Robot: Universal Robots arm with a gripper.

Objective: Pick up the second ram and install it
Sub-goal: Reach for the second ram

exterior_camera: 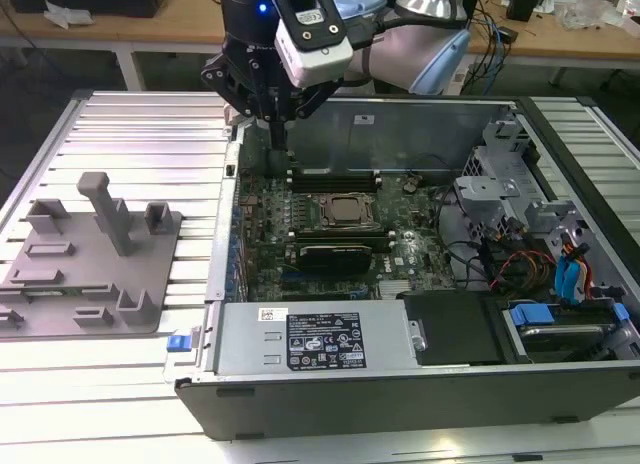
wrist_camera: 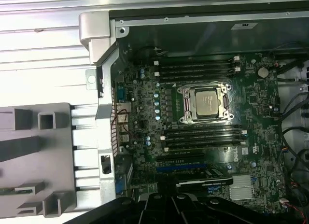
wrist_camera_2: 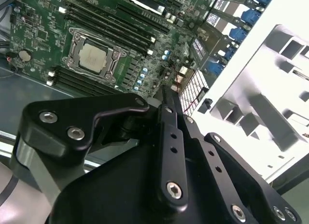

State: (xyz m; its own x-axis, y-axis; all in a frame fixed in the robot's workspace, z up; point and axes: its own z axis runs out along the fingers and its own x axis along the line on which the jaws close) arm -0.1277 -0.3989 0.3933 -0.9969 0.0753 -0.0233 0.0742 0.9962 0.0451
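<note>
Black gripper [exterior_camera: 278, 142] hangs over memory slots [exterior_camera: 335, 180] beside processor [exterior_camera: 347, 212], placed, I judge, for seating; it grips nothing.

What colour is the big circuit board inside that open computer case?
The large circuit board is green, clearest in the first wrist view.

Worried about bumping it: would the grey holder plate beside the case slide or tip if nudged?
The grey holder plate lies flat and wide, so tipping seems unlikely. It looks like light plastic on smooth metal slats, so it may well slide.
</note>
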